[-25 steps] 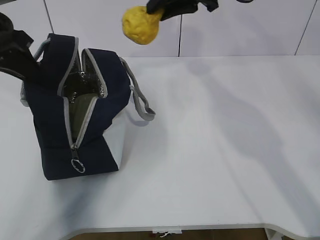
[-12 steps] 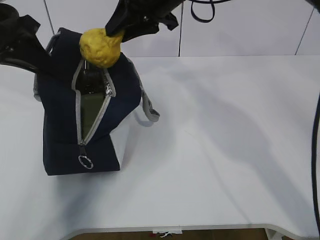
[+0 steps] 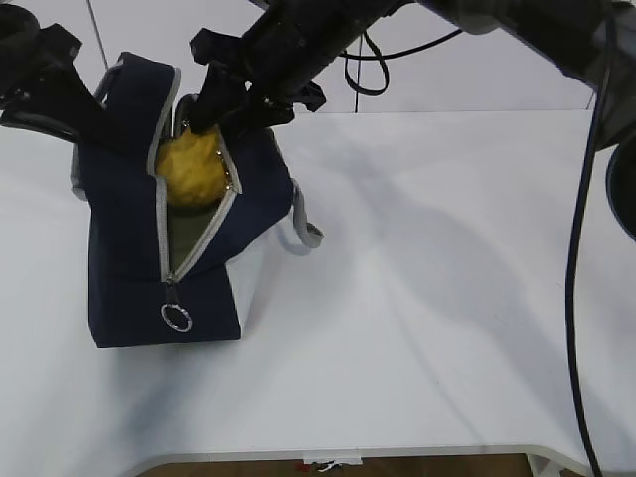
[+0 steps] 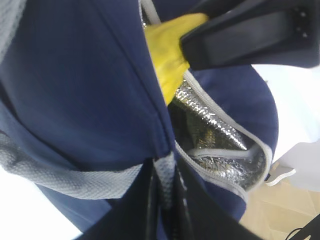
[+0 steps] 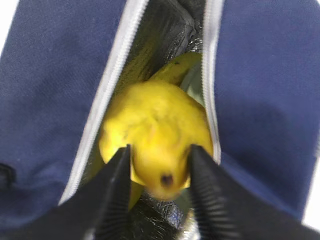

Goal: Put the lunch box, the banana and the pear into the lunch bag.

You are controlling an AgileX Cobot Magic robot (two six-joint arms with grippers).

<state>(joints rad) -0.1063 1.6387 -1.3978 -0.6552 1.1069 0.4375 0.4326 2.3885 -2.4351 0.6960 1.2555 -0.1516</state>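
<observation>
The navy lunch bag [image 3: 129, 248] stands at the left of the table with its zipper open. My right gripper [image 3: 211, 107] is opening around the golden-yellow pear [image 3: 191, 169] in the bag's opening. In the right wrist view the pear [image 5: 152, 125] sits between my fingers [image 5: 117, 185], with the banana [image 5: 176, 69] below it inside the bag. My left gripper [image 4: 165, 182] is shut on the bag's grey handle [image 4: 65, 172] at the far end and also shows in the exterior view [image 3: 78, 117]. A dull green surface [image 3: 184, 234] deep in the bag may be the lunch box.
The bag's silver lining [image 4: 215, 130] shows inside the opening. The zipper's ring pull [image 3: 176, 317] hangs at the near end. The second grey handle [image 3: 303, 224] droops on the bag's right side. White table [image 3: 447, 278] stretches to the right, its front edge near.
My right gripper has carried the pear down and to the left, from high above the table into the bag's opening. The bag has shifted slightly in the left gripper's hold.
</observation>
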